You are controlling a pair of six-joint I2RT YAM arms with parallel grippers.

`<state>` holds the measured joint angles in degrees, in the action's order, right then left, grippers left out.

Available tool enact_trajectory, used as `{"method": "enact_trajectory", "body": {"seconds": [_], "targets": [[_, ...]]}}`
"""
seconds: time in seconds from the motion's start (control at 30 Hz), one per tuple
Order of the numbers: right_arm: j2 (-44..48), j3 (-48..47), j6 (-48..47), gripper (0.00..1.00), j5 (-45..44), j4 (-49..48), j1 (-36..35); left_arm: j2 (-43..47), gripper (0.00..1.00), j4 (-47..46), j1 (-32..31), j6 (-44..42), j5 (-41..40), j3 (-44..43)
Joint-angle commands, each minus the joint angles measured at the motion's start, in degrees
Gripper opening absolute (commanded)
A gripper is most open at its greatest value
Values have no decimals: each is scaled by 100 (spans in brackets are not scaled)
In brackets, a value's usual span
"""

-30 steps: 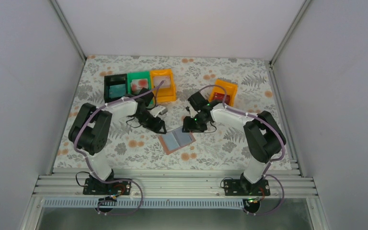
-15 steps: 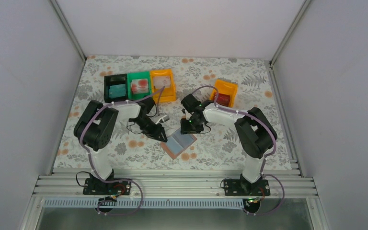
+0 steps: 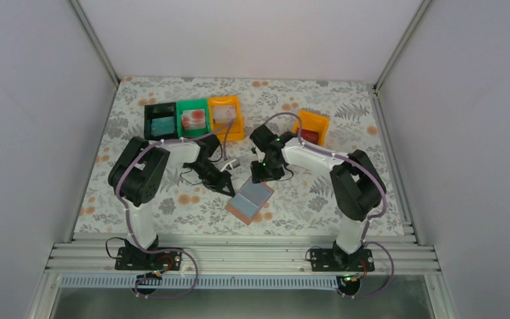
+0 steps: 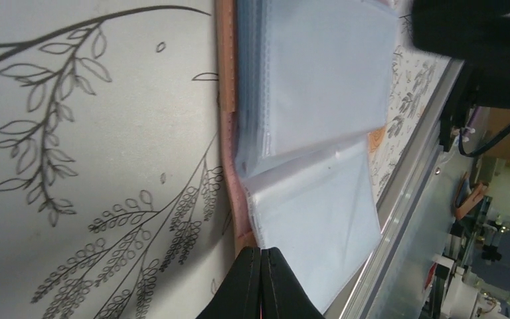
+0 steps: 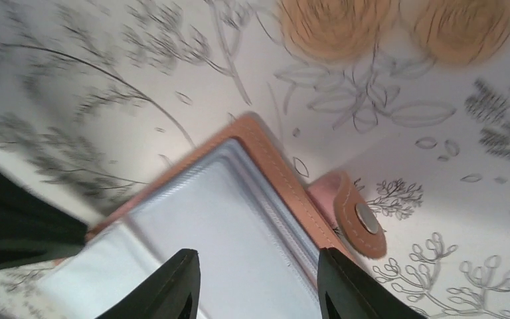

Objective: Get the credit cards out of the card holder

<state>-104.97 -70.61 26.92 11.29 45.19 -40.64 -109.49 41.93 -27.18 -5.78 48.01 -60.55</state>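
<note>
Two arms are at the card holder (image 3: pixel 250 202); within 1 s holder shifted slightly toward the bases, rotated, lies open btwn them. Left gripper (image 4: pixel 263 251): fingers together at sleeve (image 4: pixel 319 219) edge. Right gripper (image 5: pixel 257 264): fingers apart over holder's far half. Visible sleeves appear empty; extraction prob. near complete.

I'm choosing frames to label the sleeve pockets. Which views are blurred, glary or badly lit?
Right wrist: the tablecloth print smears on the left, likely motion blur; the card holder and its snap tab look sharper. Left wrist: leaf print crisp, clear sleeves milky, no hard glare. Top external: even light, soft shadows, everything small.
</note>
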Motion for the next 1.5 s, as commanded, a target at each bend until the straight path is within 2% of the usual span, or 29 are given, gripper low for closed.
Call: {"method": "enact_trajectory", "body": {"seconds": [0.0,0.07,0.13,0.17,0.23,0.33,0.43,0.57,0.63,0.83,0.93,1.07,1.17,1.23,1.27,1.3,1.33,1.37,1.47], "targets": [[600,-507,-791,49,-328,534,-28,192,2,-8,-15,-70,-266,-80],[672,-499,-915,59,-640,578,21,299,2,-7,-18,-90,-412,-64],[544,-477,-1095,79,-1013,606,80,391,3,-10,-17,-109,-496,-42],[433,-507,-1279,84,-1136,603,109,439,2,-17,-18,-113,-533,-30],[139,-615,-1554,89,-1310,539,153,534,2,-16,-18,-138,-651,-14],[-275,-821,-2027,89,-1129,395,208,657,3,-26,-15,-168,-877,28],[-567,-892,-2317,76,-664,284,272,820,3,-44,-9,-183,-958,63],[-707,-860,-2300,41,-490,185,399,981,3,-71,-15,-193,-1128,100],[-682,-805,-2255,29,-441,130,432,1033,3,-78,-11,-200,-1186,112],[-313,-367,-1598,6,-604,0,817,1079,3,-107,-16,-215,-1390,74],[124,71,-931,4,-580,-202,1244,1100,10,-147,-7,-187,-1627,-16],[813,886,-44,4,-378,-654,1797,933,24,-131,-15,-187,-1803,-164],[1270,1313,428,4,-414,-832,1958,874,33,-102,-15,-214,-1856,-232],[1399,1518,534,4,-242,-1008,1959,841,43,-123,-26,-199,-1744,-250],[1401,1564,587,7,-171,-1025,1963,805,49,-130,-64,-196,-1702,-284],[1398,1558,646,16,-150,-953,1964,766,53,-118,-106,-202,-1691,-344],[1397,1504,727,32,-309,-757,1974,700,56,-103,-161,-212,-1689,-445],[1435,1395,787,38,-514,-568,1980,652,59,-94,-209,-213,-1674,-507],[1864,946,812,46,-1165,-182,1981,550,70,-175,-367,-142,-1451,-664]]}}
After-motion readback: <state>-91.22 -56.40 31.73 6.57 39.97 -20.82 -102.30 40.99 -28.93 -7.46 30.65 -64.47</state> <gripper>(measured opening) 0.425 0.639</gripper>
